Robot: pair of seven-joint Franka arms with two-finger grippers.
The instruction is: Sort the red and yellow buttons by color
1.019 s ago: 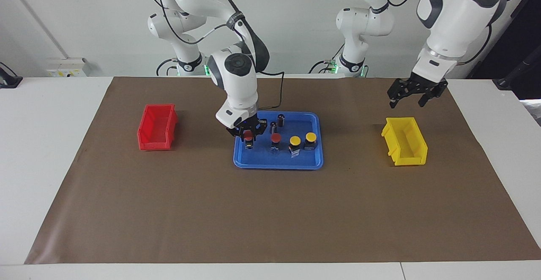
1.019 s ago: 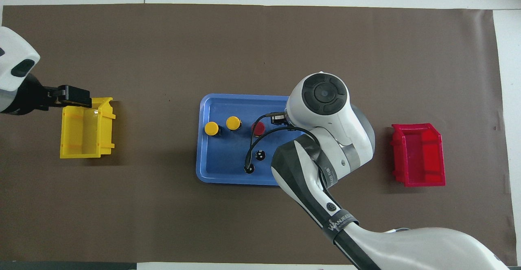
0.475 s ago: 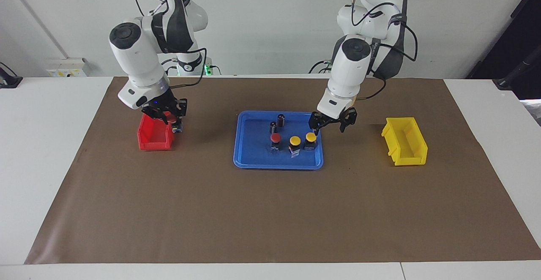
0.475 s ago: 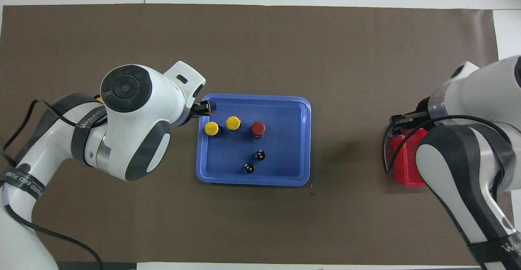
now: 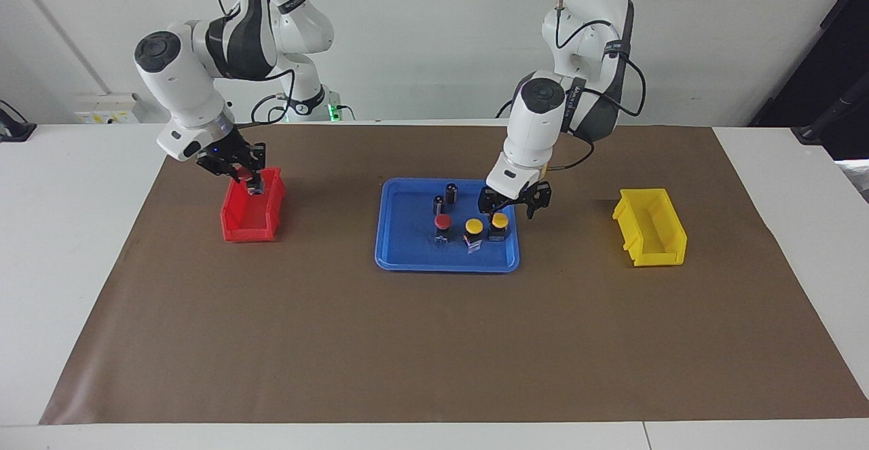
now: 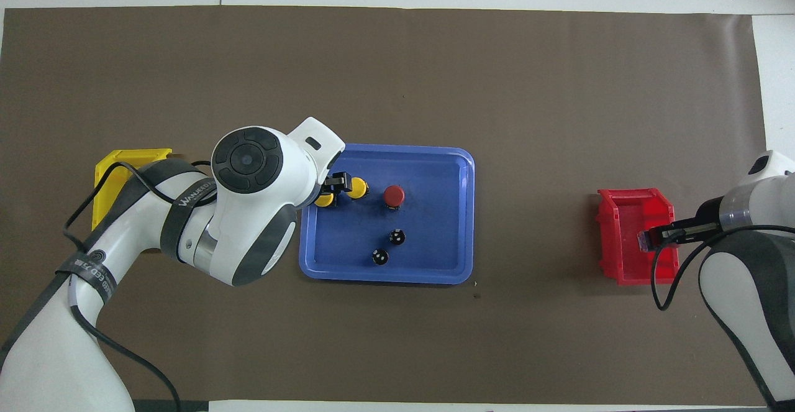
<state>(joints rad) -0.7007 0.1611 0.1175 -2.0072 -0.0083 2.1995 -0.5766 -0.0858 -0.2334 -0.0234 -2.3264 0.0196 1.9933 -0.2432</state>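
My right gripper (image 5: 246, 177) is shut on a red button (image 5: 254, 189) and holds it over the red bin (image 5: 250, 222); the overhead view shows this gripper (image 6: 652, 238) over that bin (image 6: 621, 256). A second red button (image 5: 442, 222) and two yellow buttons (image 5: 474, 225) (image 5: 500, 220) stand in the blue tray (image 5: 407, 263). My left gripper (image 5: 514, 202) is open and hangs just above the yellow button nearest the left arm's end. In the overhead view it (image 6: 338, 183) partly covers both yellow caps (image 6: 358, 188) (image 6: 323, 200).
Two dark cylinders (image 5: 451, 192) (image 5: 438, 203) stand in the tray, nearer to the robots than the buttons. A yellow bin (image 5: 650, 226) sits toward the left arm's end of the brown mat; the left arm covers much of it in the overhead view (image 6: 124, 157).
My right gripper carried a red button from the tray to over the red bin. My left gripper swung from over the yellow bin to over the yellow buttons in the tray.
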